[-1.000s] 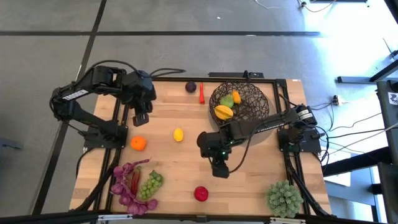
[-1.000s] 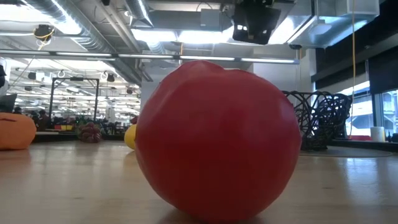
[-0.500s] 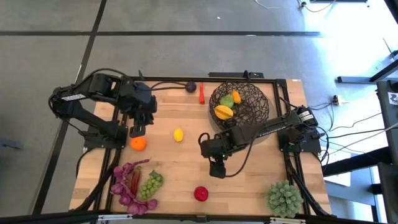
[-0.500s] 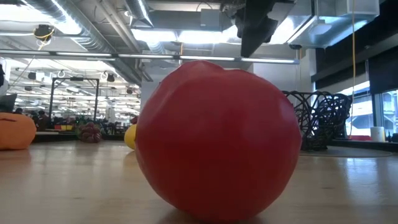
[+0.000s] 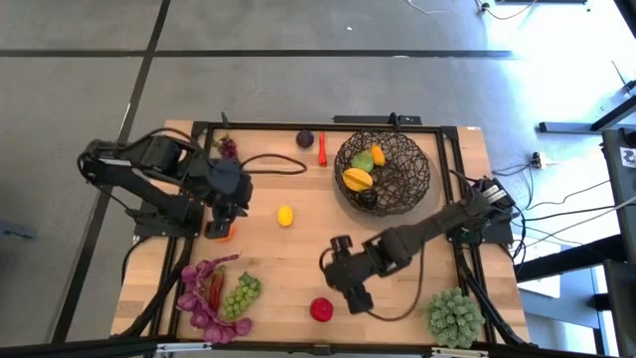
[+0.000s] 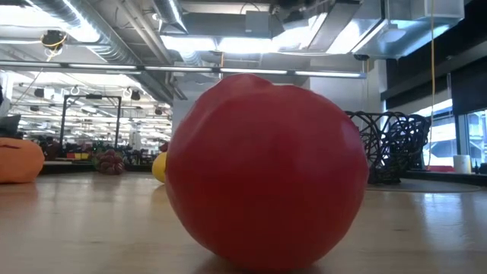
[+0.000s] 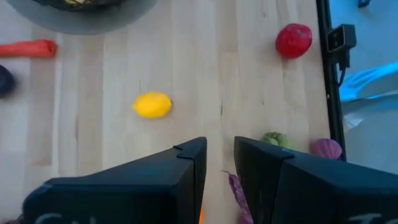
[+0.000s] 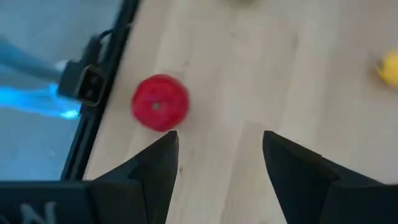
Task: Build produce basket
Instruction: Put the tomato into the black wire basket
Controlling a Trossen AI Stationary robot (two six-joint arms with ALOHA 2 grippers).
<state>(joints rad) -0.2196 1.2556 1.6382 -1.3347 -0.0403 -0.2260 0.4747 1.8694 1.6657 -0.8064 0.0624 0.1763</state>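
Observation:
The dark wire basket point(image 5: 397, 184) stands at the far right of the table with yellow and green fruits point(image 5: 358, 179) in it. My left gripper point(image 5: 223, 214) hangs high over an orange point(image 5: 220, 233) at the left, its fingers point(image 7: 219, 146) a narrow gap apart; a sliver of orange shows between them. My right gripper point(image 5: 358, 298) is open and empty, just right of a red apple point(image 5: 321, 310) at the near edge; the apple lies ahead of the fingers point(image 8: 160, 102) and fills the low view point(image 6: 266, 167).
A lemon point(image 5: 285, 216) lies mid-table. A purple fruit point(image 5: 305, 139), a red chilli point(image 5: 322, 149) and purple grapes point(image 5: 228, 147) lie along the far edge. Purple onions point(image 5: 202, 298) and green grapes point(image 5: 241, 295) lie near left. A spiky green plant ball point(image 5: 455, 316) stands near right.
My left gripper has gone toward the near edge, to high over the orange. My right gripper has gone a little toward the near edge. No fruit has moved.

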